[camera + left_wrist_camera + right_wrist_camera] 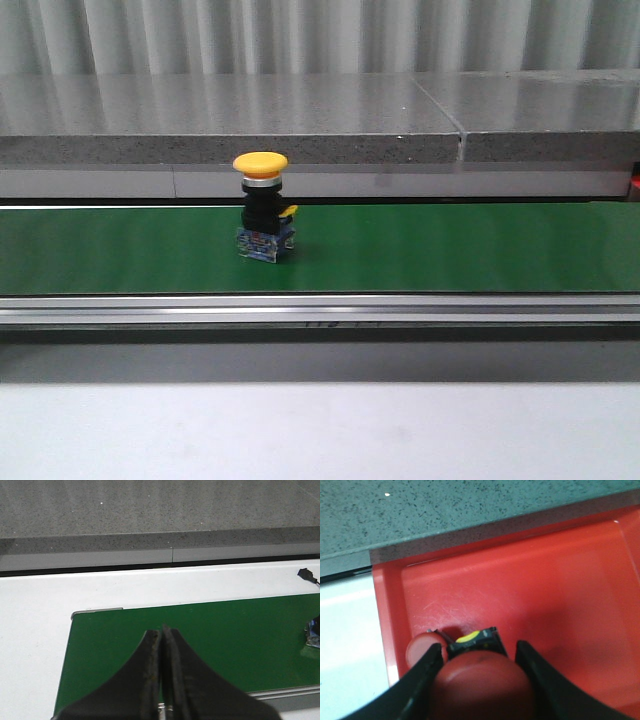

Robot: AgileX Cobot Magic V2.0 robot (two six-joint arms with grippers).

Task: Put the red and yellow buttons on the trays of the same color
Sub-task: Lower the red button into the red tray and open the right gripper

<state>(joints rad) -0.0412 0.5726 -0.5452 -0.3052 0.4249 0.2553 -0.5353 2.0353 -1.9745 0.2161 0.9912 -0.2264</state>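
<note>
A yellow button stands upright on the green belt, left of centre; its base shows at the edge of the left wrist view. My left gripper is shut and empty over the belt's end, well apart from it. My right gripper is shut on a red button, its fingers on either side below the cap, held over the red tray. A second red button lies in that tray beside the left finger. The yellow tray is out of view.
A grey stone ledge runs behind the belt, and a metal rail runs along its front. A white table surface surrounds the belt's end. A small black cable plug lies on it.
</note>
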